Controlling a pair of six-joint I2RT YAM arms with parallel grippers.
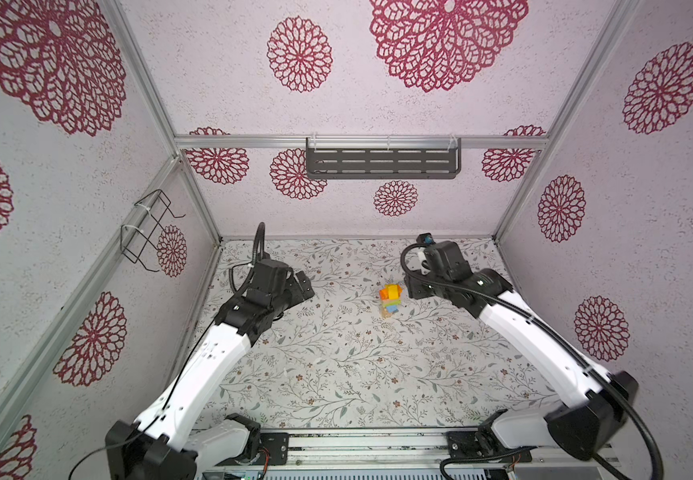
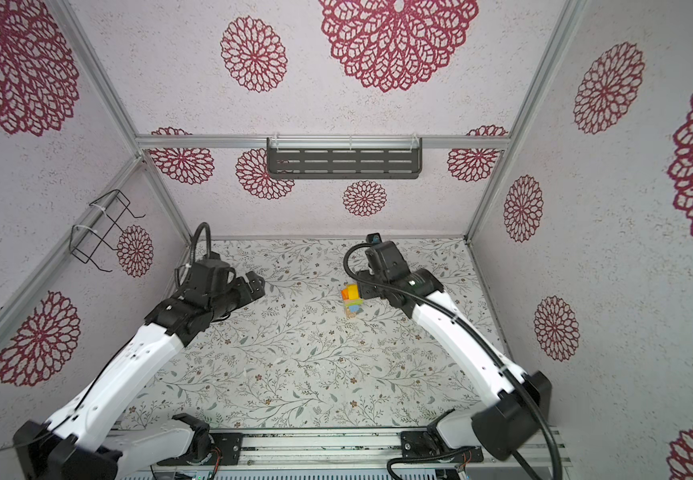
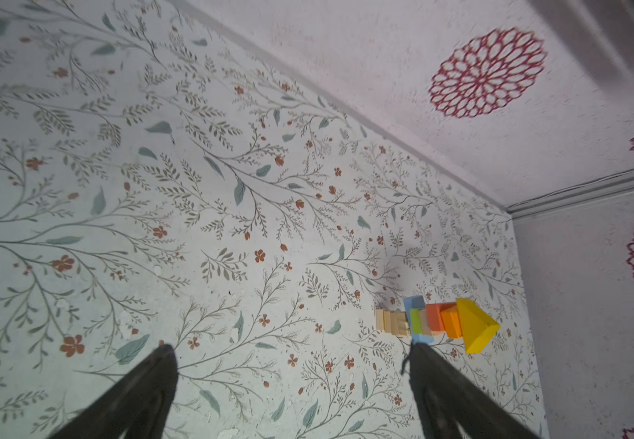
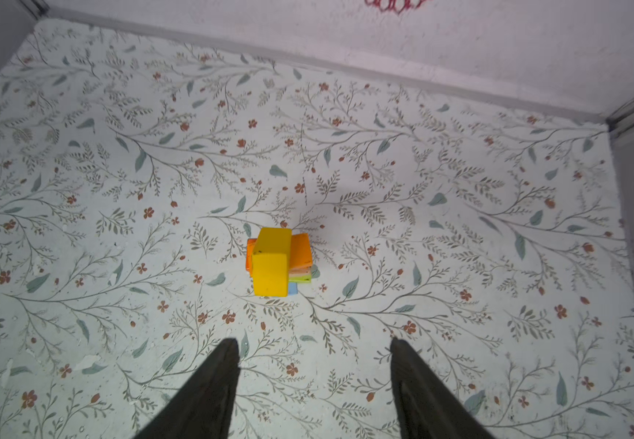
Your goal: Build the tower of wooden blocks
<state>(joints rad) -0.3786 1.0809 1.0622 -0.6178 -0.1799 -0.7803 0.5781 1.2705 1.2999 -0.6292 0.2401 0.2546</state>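
Note:
The wood block tower (image 1: 390, 300) (image 2: 352, 300) stands upright on the floral table, right of the middle. From the base up it has natural wood cubes, then light blue, lime green, plain, red-orange and orange wood blocks, with a yellow wedge on top (image 4: 272, 262). In the left wrist view the tower (image 3: 437, 323) lies sideways in the picture. My right gripper (image 1: 413, 291) (image 4: 314, 342) hovers just right of the tower's top, open and holding nothing. My left gripper (image 1: 304, 286) (image 3: 292, 347) is well to the left of the tower, open and holding nothing.
A dark slotted shelf (image 1: 382, 162) hangs on the back wall and a black wire rack (image 1: 149, 232) on the left wall. Patterned walls close the table on three sides. The arms' metal rail (image 1: 361, 444) runs along the front edge.

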